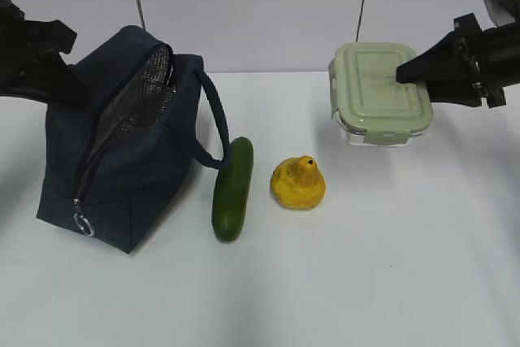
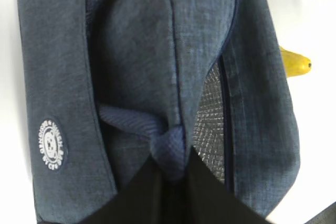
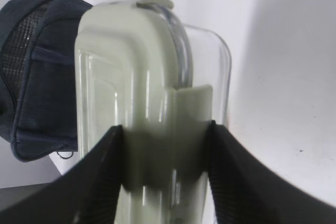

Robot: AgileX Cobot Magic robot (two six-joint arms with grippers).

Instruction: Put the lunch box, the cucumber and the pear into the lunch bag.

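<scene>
Sage-lidded lunch box [image 3: 142, 103] clamped in right tool [image 3: 165, 145] | left tool [image 2: 170, 192] pinching lunch bag [image 2: 131, 51] fabric

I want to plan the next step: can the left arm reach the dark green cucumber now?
Probably not now. The left gripper is shut on the dark navy fabric lunch bag, which stands between it and the dark green cucumber.

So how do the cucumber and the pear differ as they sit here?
The cucumber is long, smooth and dark green, lying flat; the pear is squat, lumpy and yellow, sitting upright. The cucumber lies right beside the lunch bag; the pear sits further off. Both rest untouched on the table.
</scene>
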